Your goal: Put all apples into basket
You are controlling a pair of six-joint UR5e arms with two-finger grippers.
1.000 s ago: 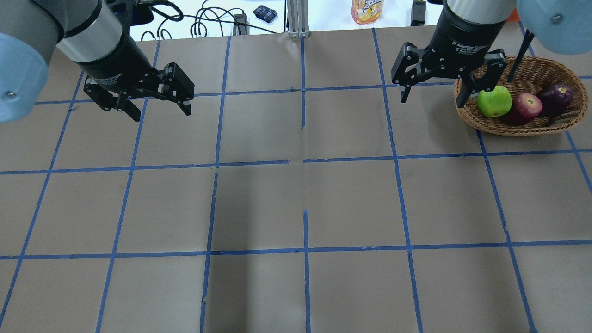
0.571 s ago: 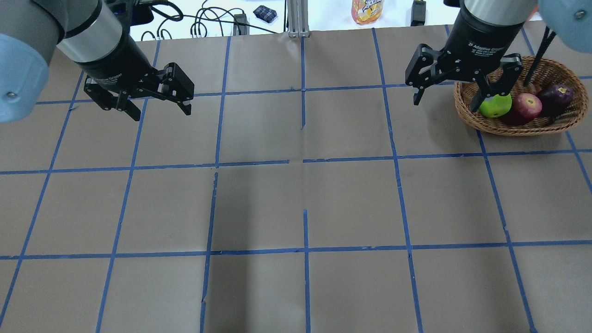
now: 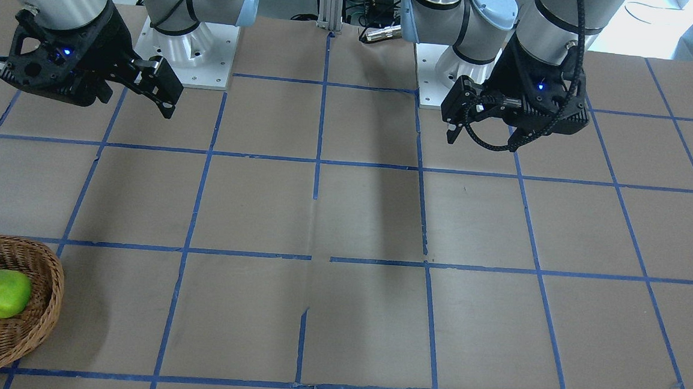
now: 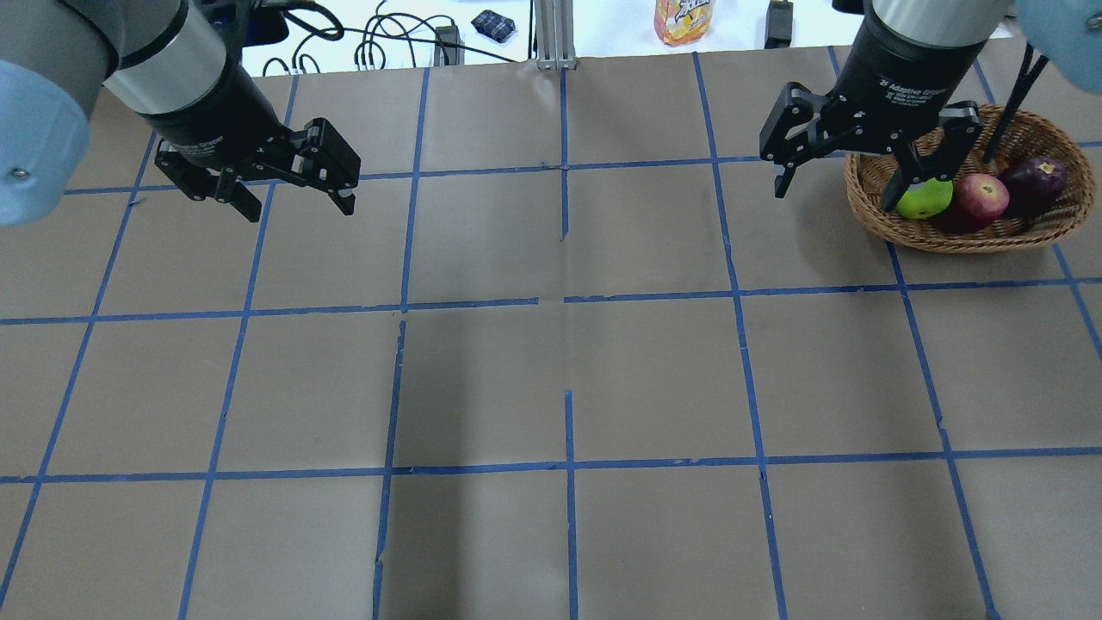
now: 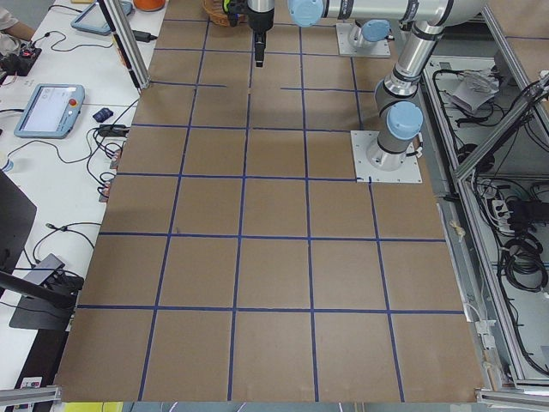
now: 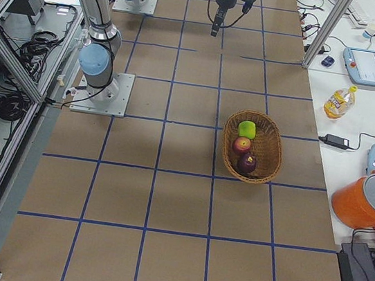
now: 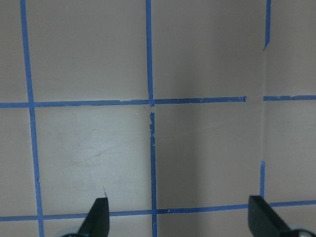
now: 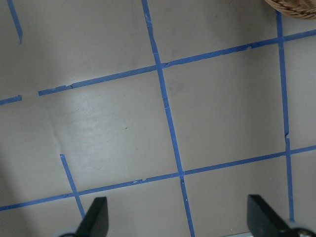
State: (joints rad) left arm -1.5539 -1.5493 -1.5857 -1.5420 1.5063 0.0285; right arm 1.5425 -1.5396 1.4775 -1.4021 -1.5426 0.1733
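Observation:
The wicker basket sits at the table's far right and holds all three apples: the yellow-green apple, the red apple and the dark maroon apple. The exterior right view shows the basket with the three apples in a row. My right gripper is open and empty, hovering over bare table left of the basket, and one finger partly hides the green apple from overhead. Its wrist view shows open fingertips over bare table and a sliver of the basket. My left gripper is open and empty at the far left.
A juice bottle, cables and a small dark pouch lie beyond the table's far edge. An orange bucket and tablets stand on the side bench. Blue tape lines grid the brown table top.
My right gripper has shifted right and slightly back, staying open, and now overlaps the green apple in the overhead view. The apples and my left arm have not moved.

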